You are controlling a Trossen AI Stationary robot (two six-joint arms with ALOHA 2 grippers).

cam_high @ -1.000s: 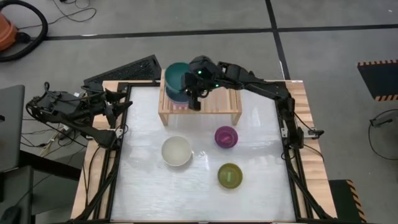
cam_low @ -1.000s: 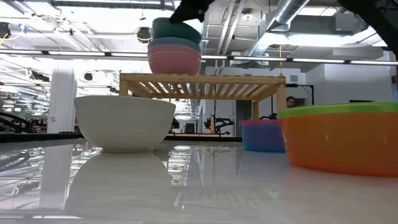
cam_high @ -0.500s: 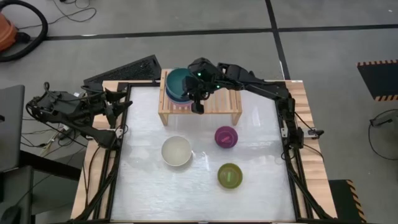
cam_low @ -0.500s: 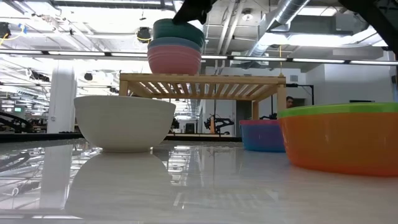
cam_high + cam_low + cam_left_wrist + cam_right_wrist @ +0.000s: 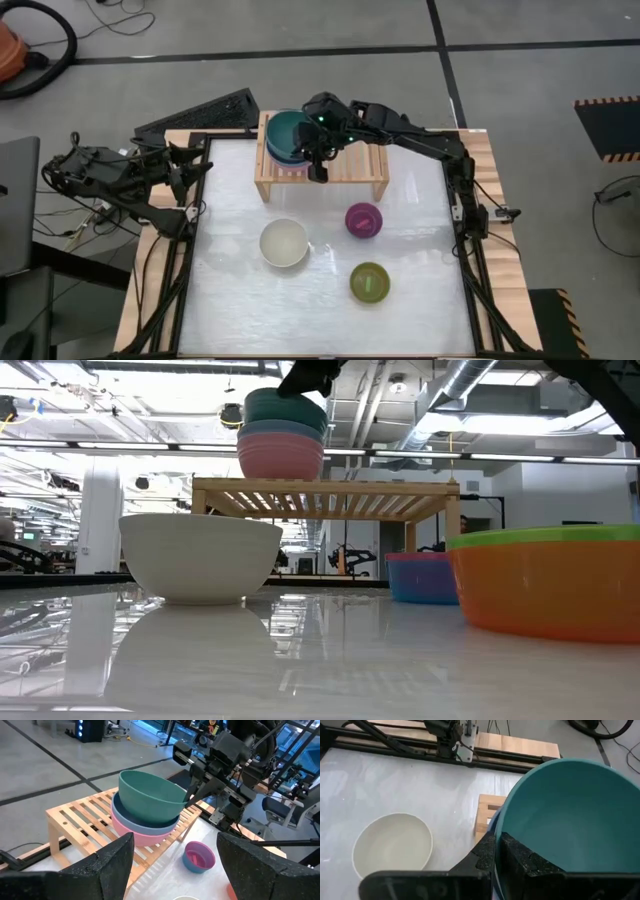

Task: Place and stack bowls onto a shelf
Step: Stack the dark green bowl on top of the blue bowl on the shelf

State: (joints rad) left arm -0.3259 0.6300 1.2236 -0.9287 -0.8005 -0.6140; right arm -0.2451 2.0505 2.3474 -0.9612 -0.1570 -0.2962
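- Teal bowl [image 5: 291, 134], held by the rim in the right pincer [image 5: 316, 160], has come down from its raised tilt onto the blue-grey bowl [image 5: 131, 817].
- Right pincer shifted slightly toward the shelf [image 5: 340, 170] front; no visible change in the last half second.

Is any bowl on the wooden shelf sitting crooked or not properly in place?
Yes. The teal bowl on top of the stack tilts instead of sitting flat in the blue-grey bowl and pink bowl. The right end effector is clamped on its rim, so it is not yet released onto the shelf.
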